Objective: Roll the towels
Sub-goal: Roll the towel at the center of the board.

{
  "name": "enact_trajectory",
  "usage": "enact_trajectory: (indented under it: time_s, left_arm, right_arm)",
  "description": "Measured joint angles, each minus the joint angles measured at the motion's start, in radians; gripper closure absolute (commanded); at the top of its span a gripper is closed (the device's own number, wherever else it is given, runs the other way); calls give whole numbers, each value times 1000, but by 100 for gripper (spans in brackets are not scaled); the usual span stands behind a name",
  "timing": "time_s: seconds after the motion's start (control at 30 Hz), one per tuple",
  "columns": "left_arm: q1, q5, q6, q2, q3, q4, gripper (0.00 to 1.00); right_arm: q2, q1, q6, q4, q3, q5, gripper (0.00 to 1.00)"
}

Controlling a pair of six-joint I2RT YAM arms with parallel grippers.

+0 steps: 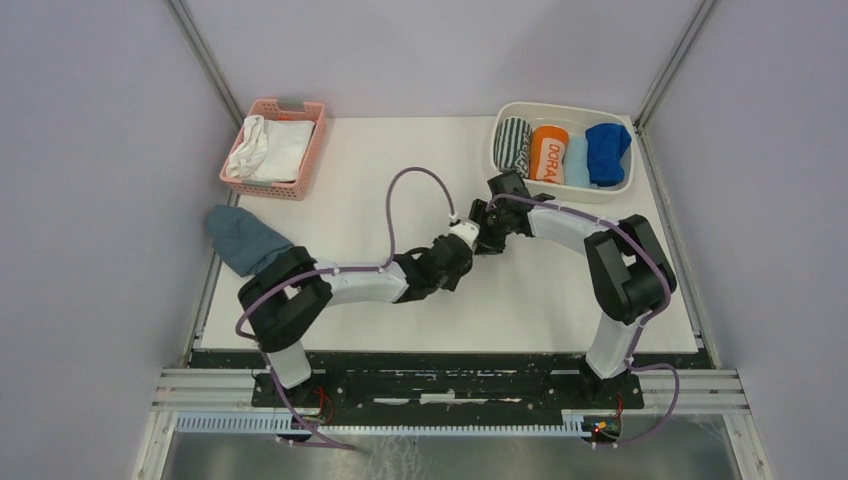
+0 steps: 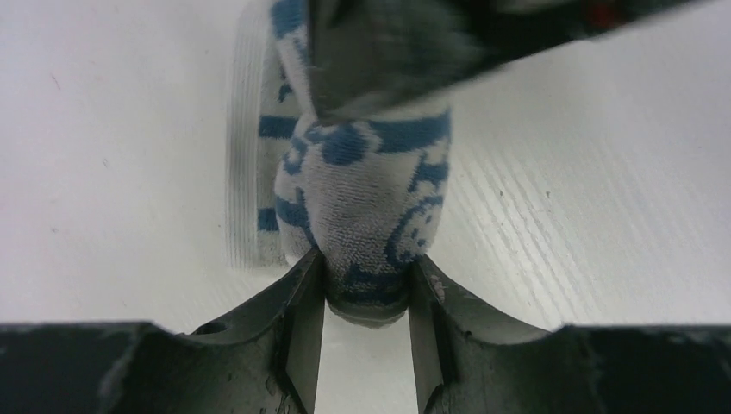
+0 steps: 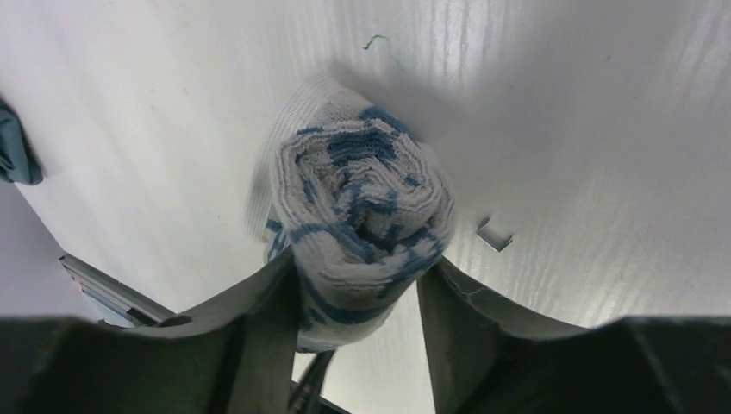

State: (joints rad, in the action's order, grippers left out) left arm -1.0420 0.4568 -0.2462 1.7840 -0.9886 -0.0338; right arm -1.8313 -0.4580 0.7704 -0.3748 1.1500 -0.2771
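The whitish towel with the blue printed pattern (image 2: 366, 194) is rolled into a tight cylinder above the white table. My left gripper (image 2: 366, 280) is shut on one end of the roll. My right gripper (image 3: 358, 276) is opening around the other end, where the spiral of the towel's layers (image 3: 362, 203) shows. In the top view the two grippers meet nose to nose at mid-table, left (image 1: 466, 236) and right (image 1: 490, 224), and hide the roll. The light blue towel (image 1: 577, 160) and the royal blue towel (image 1: 606, 152) lie rolled in the white bin (image 1: 560, 110).
The white bin at the back right also holds a striped roll (image 1: 513, 143) and an orange roll (image 1: 547, 153). A pink basket (image 1: 300, 108) with white cloths stands at the back left. A dull teal-grey cloth (image 1: 243, 240) lies at the left edge.
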Motion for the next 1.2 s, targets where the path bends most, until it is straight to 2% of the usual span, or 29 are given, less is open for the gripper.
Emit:
enact_trajectory:
  time_s: [0.13,0.3,0.4,0.5,0.7,0.83,1.1,1.2]
  left_arm:
    - [142,-273,-97,-73,78,67,57]
    - [278,-568,-219,-78,133,171,57]
    - [348,-718,-298,-57,159,238,57]
    - [389,-808,-359,-24,163,283,57]
    - [401,-867,-412,5,161,322,54]
    - [399,-872,-415,19,143,312,51]
    - [355,-780,-400,22,91,224,46]
    - [323,-732,-379,23,64,187,43]
  right_arm:
    - [61,11,2,108,-84,-30,33]
    - [94,39,23,238,-167,-93,26]
    - [94,48,35,284,-193,-117,25]
    - [90,47,43,311,-206,-135,23]
    - [21,40,74,364,-208,-179,23]
    - [-2,27,85,385,-196,-199,26]
    - [-56,3,71,382,-140,-203,32]
    - [-75,-3,65,380,-119,-205,39]
